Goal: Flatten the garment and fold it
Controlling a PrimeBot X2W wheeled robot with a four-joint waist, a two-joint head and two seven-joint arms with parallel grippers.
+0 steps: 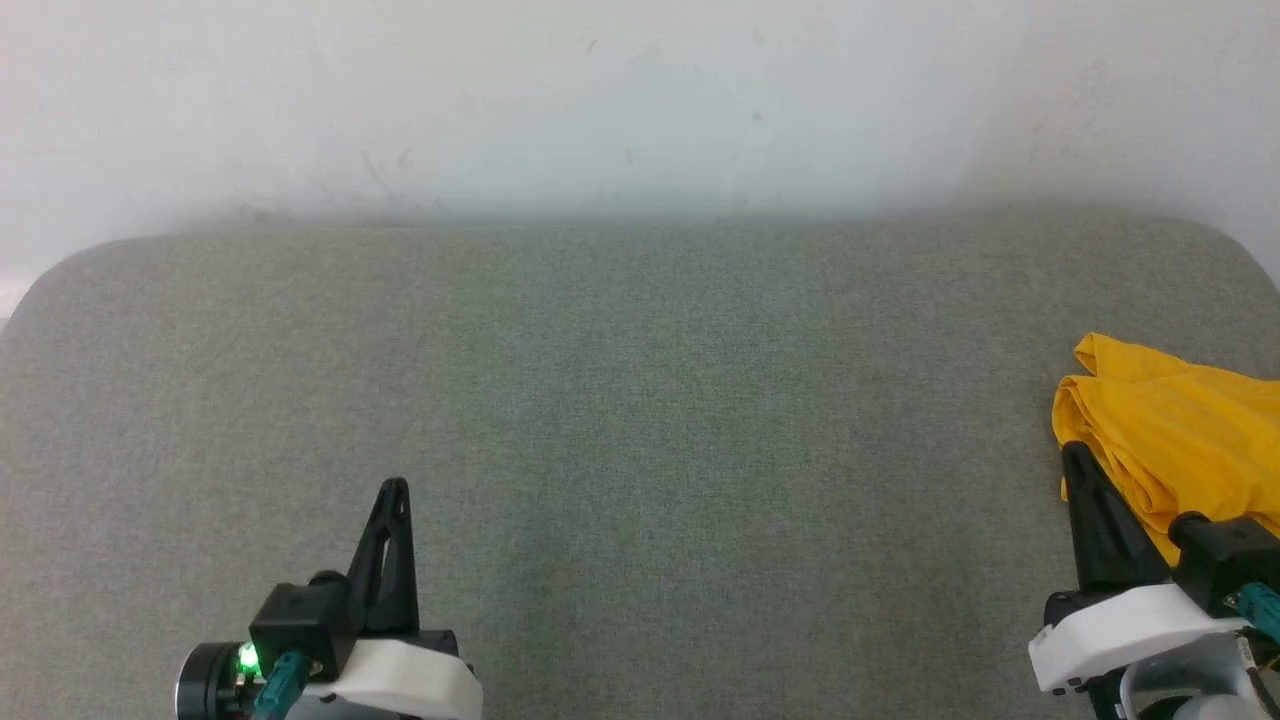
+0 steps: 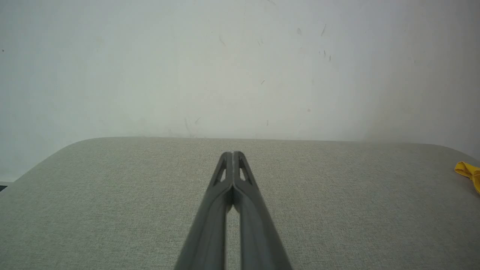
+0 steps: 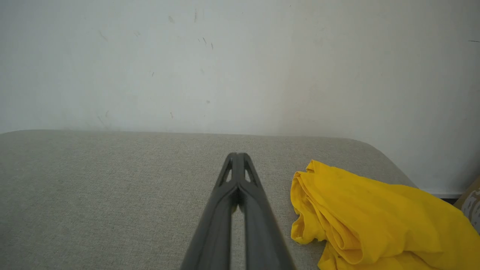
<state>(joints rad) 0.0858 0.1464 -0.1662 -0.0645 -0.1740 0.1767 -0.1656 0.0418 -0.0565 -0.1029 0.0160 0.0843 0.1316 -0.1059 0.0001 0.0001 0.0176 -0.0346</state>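
The garment (image 1: 1170, 435) is a bright yellow cloth lying bunched in loose folds at the right edge of the grey fabric surface (image 1: 640, 400). Its print is hidden. In the right wrist view the garment (image 3: 375, 213) lies just right of my right gripper (image 3: 235, 154), whose fingers are pressed together with nothing between them. In the head view my right gripper (image 1: 1072, 452) sits at the garment's left edge, low and close to me. My left gripper (image 1: 395, 487) is shut and empty at the lower left, far from the cloth. A yellow corner of the garment (image 2: 468, 171) shows at the right edge of the left wrist view, well away from my left gripper (image 2: 233, 153).
A pale wall (image 1: 640, 100) rises right behind the grey surface, whose far corners are rounded. The surface's right edge drops off just beyond the garment. A brownish object (image 3: 471, 202) peeks in past that edge.
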